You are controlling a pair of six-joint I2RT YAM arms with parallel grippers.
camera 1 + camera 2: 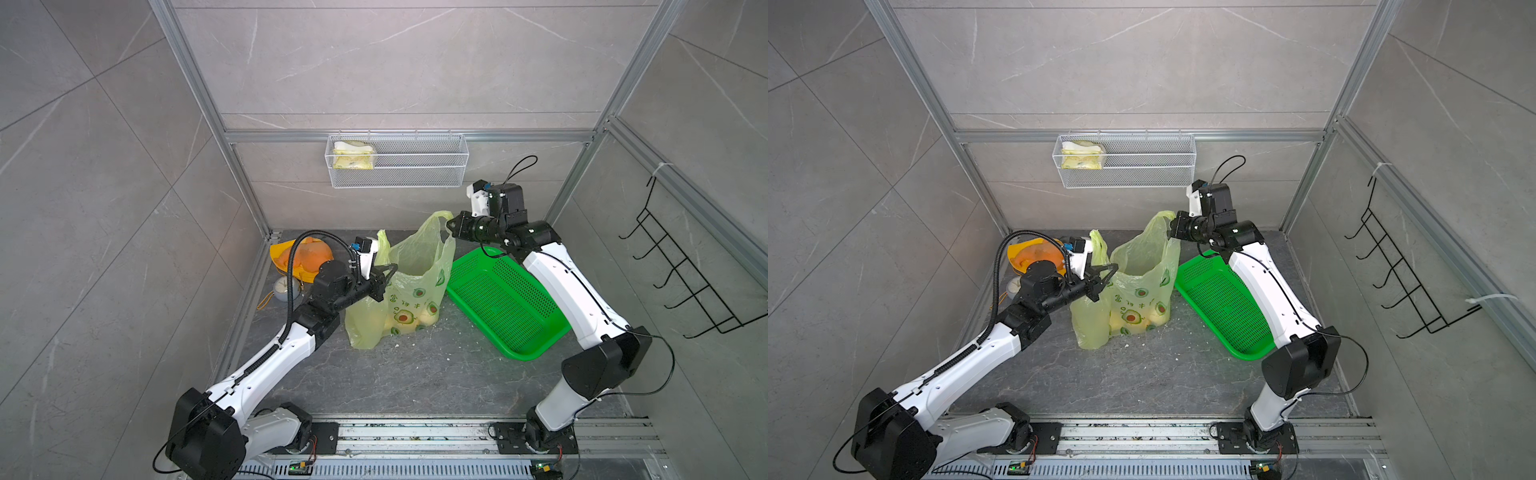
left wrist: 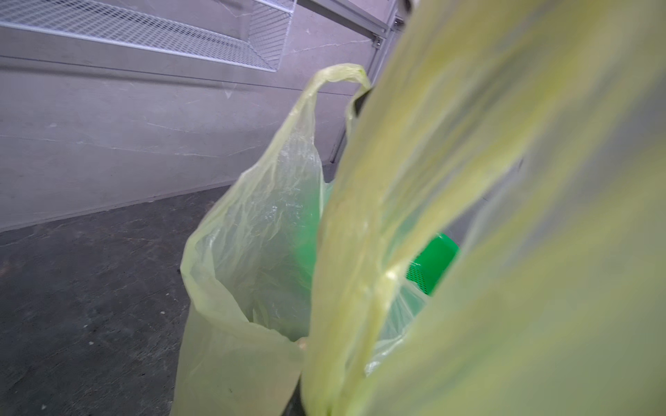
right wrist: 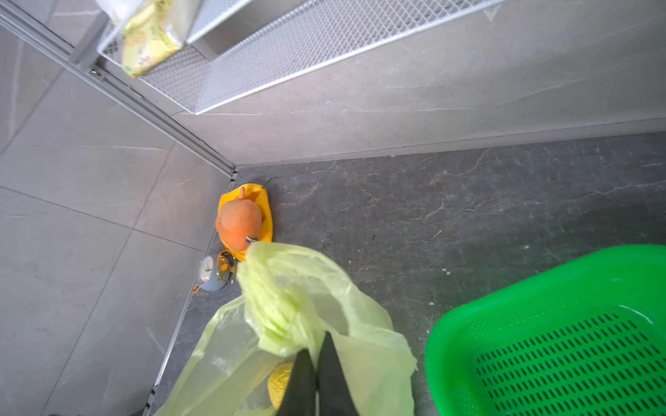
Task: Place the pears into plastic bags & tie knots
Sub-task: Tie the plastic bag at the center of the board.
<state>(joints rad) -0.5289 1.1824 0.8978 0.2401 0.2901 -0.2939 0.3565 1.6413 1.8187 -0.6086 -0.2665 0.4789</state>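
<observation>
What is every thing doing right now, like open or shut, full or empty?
plastic bag, standing open, handle loops not tied
pears, inside the bag, at the bottom
left end effector, shut on one handle loop of the bag
right end effector, shut on the other handle loop
green basket, empty
wire basket, holding a yellow-and-white packet
</observation>
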